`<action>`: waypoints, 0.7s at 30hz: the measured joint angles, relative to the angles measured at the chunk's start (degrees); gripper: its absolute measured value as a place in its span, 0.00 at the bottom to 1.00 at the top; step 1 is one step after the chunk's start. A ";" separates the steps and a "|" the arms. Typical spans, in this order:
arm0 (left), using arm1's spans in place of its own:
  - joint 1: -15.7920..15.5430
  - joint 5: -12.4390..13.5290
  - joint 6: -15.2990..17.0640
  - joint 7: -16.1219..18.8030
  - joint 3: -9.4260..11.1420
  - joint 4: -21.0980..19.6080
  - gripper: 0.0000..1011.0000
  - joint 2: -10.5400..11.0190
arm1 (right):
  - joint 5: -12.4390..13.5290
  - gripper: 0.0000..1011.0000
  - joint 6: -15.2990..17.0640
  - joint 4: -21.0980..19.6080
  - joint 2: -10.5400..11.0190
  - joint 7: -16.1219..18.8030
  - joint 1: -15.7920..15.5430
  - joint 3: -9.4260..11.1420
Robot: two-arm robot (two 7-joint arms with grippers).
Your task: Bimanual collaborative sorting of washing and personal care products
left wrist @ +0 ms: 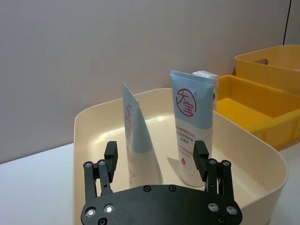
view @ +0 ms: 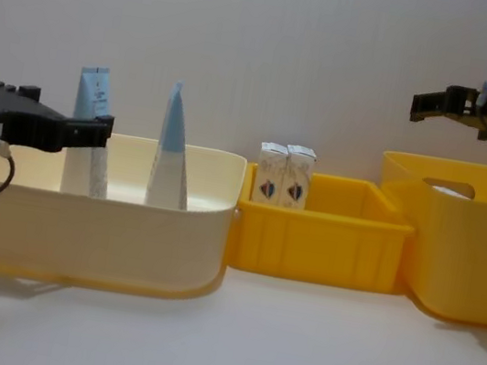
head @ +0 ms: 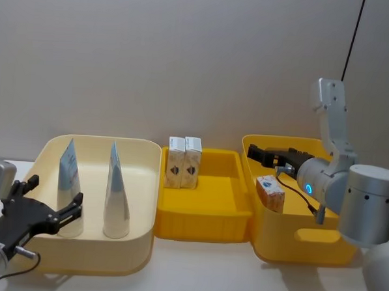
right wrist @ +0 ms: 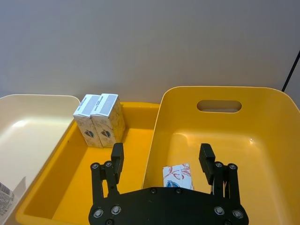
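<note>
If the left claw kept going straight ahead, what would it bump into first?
Probably the flat-topped tube: the open left claw points into the cream bin, and that tube stands right before one finger. The tapering tube is close too; depth is unclear.

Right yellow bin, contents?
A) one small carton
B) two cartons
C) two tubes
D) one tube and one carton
A: a single small carton sits in the deep yellow bin, with the right gripper open above it. The two other cartons stand in the middle tray, and the tubes stand in the cream bin by the open left gripper.
</note>
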 joint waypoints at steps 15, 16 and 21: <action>-4.86 -0.78 0.17 -5.46 0.18 5.41 0.99 0.37 | -0.01 0.99 -0.01 0.00 0.00 0.00 0.00 0.00; -5.08 -0.69 0.28 -5.63 0.28 5.57 0.99 0.39 | -0.01 0.99 -0.01 0.00 0.00 -0.01 0.00 0.00; -6.79 0.13 1.26 -6.77 0.94 6.54 0.99 0.44 | -0.01 0.99 -0.01 0.00 0.01 -0.01 0.00 0.00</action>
